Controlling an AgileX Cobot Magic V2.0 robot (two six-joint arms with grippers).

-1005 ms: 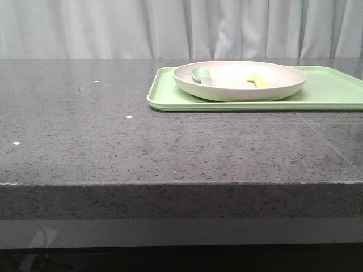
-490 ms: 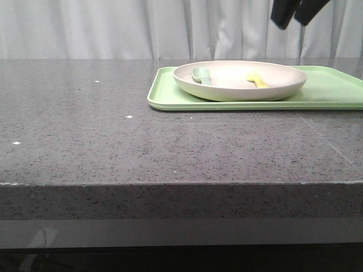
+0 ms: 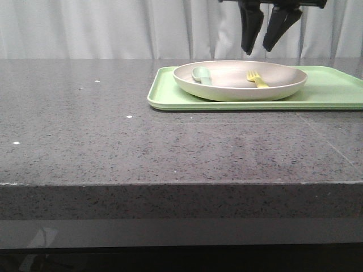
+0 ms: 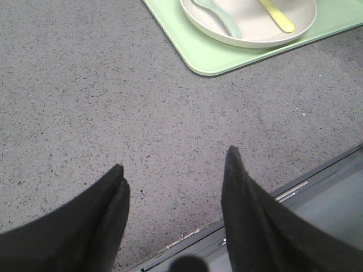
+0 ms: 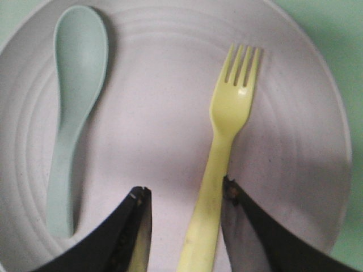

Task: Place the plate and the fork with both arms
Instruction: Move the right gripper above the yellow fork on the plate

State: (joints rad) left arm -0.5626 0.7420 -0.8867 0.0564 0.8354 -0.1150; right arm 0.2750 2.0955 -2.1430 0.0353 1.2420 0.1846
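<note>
Right gripper [image 3: 260,50] released, above fork [image 5: 225,148] in plate [image 3: 283,89]; left gripper [image 4: 173,173] released. No writing.

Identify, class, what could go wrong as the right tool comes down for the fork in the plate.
1. The fork lies off-centre between the open fingers of the right tool, its handle close to one finger; closing may push it aside rather than grip it.
2. The fork lies flat in the plate, so the fingertips may strike the plate and shift it on the tray.
3. The spoon shares the plate and could be knocked.
</note>
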